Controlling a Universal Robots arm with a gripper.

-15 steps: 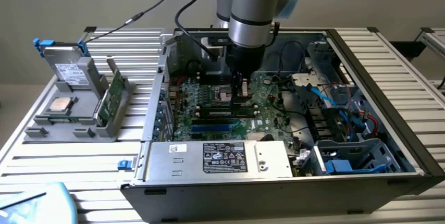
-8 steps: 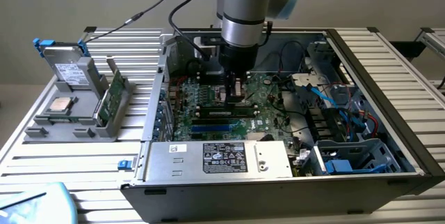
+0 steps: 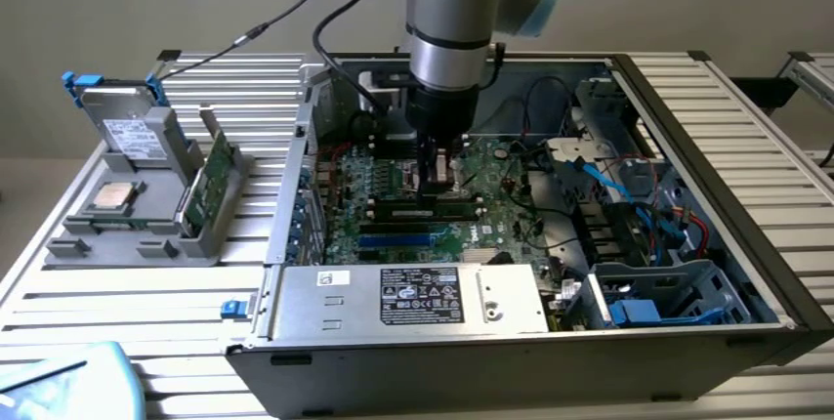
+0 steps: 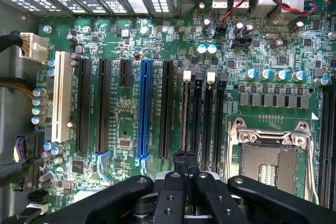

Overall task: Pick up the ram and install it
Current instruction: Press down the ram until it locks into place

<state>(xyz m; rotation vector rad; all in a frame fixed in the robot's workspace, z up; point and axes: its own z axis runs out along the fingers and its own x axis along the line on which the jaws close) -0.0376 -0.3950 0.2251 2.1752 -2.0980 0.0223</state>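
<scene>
The ram (image 4: pixel 185 114) stands edge-on in a black memory slot on the green motherboard (image 4: pixel 126 124), beside the other long black slots. In the exterior view the ram (image 3: pixel 420 211) is a thin green strip lying in the slot inside the open computer case (image 3: pixel 704 147). My gripper (image 4: pixel 184 157) is shut, its two fingertips pressed together right above the middle of the ram's top edge. I cannot tell whether they touch it. Seen from outside, the gripper (image 3: pixel 437 186) points straight down into the case over the memory slots.
A CPU socket (image 4: pixel 268 156) lies right beside the slots, and a blue slot (image 4: pixel 143 108) on the other side. The power supply (image 3: pixel 410 298) sits at the case front, with cables (image 3: pixel 651 215) at the exterior view's right. Outside, a grey holder (image 3: pixel 156 234) carries a green board (image 3: pixel 209 186) and a drive (image 3: pixel 131 132).
</scene>
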